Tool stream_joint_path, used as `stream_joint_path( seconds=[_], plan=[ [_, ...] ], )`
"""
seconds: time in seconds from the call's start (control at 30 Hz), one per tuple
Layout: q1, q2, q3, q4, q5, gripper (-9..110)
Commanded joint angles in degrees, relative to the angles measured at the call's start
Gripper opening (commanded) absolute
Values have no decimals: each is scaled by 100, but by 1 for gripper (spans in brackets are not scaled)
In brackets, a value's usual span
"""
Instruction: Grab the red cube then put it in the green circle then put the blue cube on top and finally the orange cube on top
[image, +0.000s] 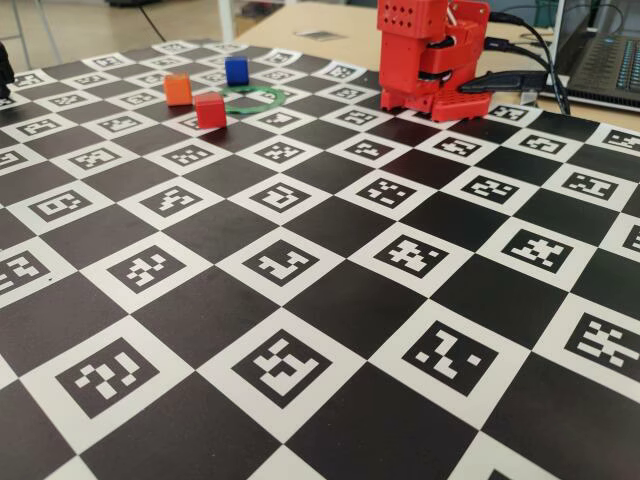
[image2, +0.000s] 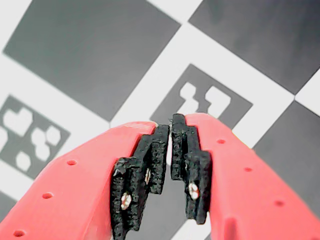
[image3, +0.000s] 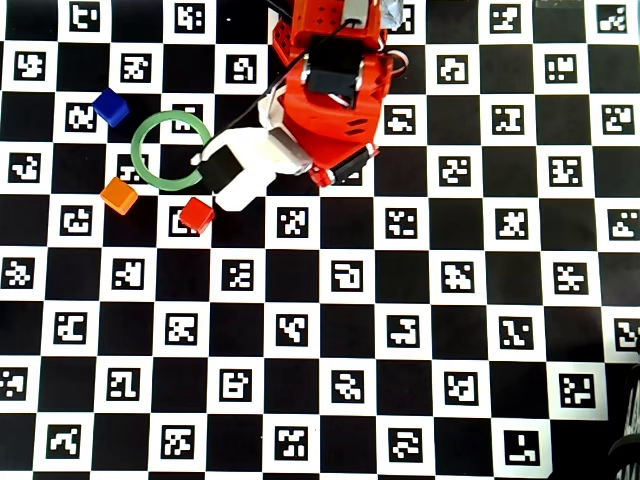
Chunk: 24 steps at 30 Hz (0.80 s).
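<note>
Overhead view, red cube: just outside the green circle, on its lower-right side; your gripper waits beside it, toward the arm.
Gripper: jaws almost together, holding nothing; you must open first.
Blue cube: upper left of the ring.
Orange cube: lower left.
Materials: matte, square-edged cubes; thin flat ring, empty centre.

Bright, even light, soft shadows; wrist view slightly blurred, others sharp.

wrist | red jaws closed, nothing between — over checkered board | marker squares below
</note>
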Motion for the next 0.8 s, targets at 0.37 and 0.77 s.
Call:
stream_joint_path(
  seconds=[0.37, 0.77],
  plan=[
    [1890, -1327, -1433, 211, 149, -1],
    [2716, -1679, -1037, -272, 316, 37]
  ],
)
